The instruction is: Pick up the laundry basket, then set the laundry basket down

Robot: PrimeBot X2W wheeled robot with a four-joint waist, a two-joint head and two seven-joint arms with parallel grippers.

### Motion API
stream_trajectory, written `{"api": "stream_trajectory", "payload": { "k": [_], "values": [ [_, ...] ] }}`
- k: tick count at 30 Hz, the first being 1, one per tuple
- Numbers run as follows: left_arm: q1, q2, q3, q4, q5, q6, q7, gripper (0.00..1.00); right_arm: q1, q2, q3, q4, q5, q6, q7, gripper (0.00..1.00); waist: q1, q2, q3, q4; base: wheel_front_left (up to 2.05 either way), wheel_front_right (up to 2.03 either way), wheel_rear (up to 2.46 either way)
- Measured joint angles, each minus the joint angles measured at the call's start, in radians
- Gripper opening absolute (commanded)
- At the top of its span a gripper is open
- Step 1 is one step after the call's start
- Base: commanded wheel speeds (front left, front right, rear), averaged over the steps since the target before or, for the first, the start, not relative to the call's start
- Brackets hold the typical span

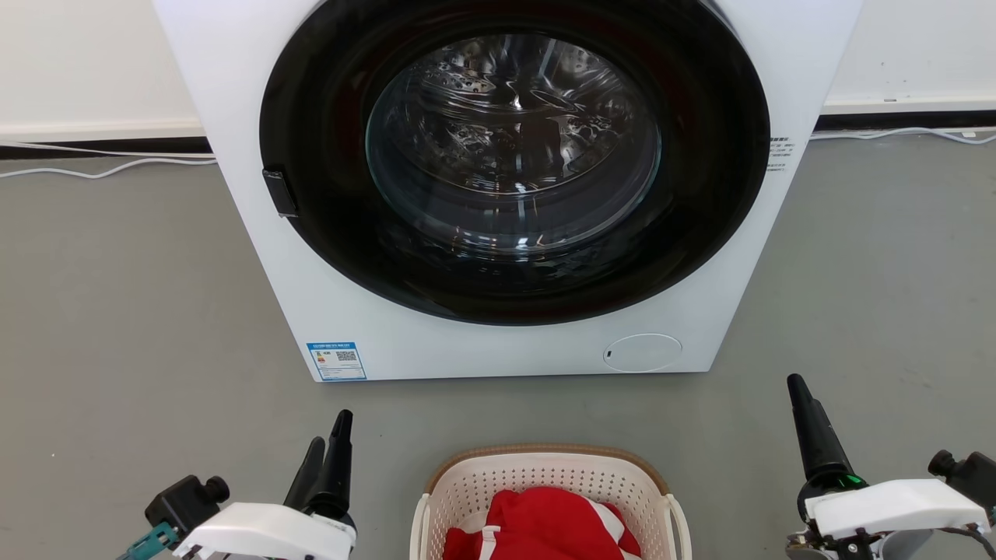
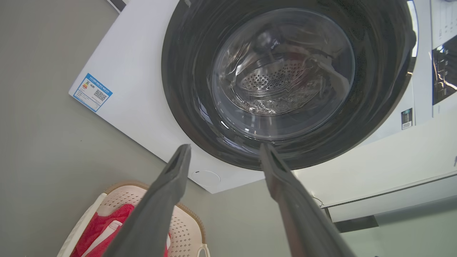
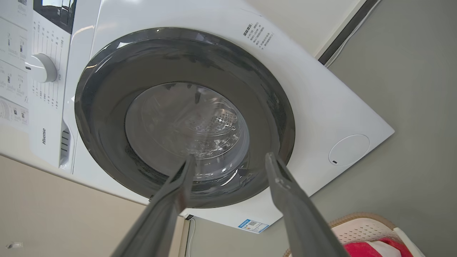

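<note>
With the left gripper point(image 2: 225, 145) and right gripper point(image 3: 230, 157) both spread wide and empty, the laundry basket point(image 1: 545, 478) sits on the floor between them, behind their fingertips, seemingly nearer the left.

Perforated plastic laundry basket point(image 1: 545, 486); glossy glass washer door point(image 1: 513, 148).

The head camera looks forward and down across the grey floor point(image 1: 117, 311), close to the white front-loading washing machine point(image 1: 467, 354), with the cream perforated plastic laundry basket point(image 1: 545, 474) at its bottom edge. Both wrist cameras sit tilted well above the floor, looking forward and somewhat down along the left gripper point(image 2: 225, 145) and the right gripper point(image 3: 230, 157). All three views share the dark round glass door point(image 1: 513, 155) and part of the basket.
</note>
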Motion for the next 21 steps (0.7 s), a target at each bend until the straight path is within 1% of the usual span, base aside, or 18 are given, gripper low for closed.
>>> {"api": "stream_trajectory", "payload": {
  "k": [8, 21],
  "values": [
    [0.000, 0.001, -0.024, -0.016, 0.102, 0.040, -0.023, 1.00, 0.000, -0.004, 0.011, -0.005, -0.112, 0.000, -0.025, 1.00, 0.0000, 0.0000, -0.002, -0.001, 0.00, 0.00, 0.00],
    [-0.001, 0.003, -0.065, -0.053, 0.238, 0.065, -0.061, 1.00, 0.000, -0.025, 0.035, -0.014, -0.264, 0.000, -0.062, 1.00, 0.0000, 0.0000, -0.008, -0.006, 0.00, 0.00, 0.00]
  ]
}}
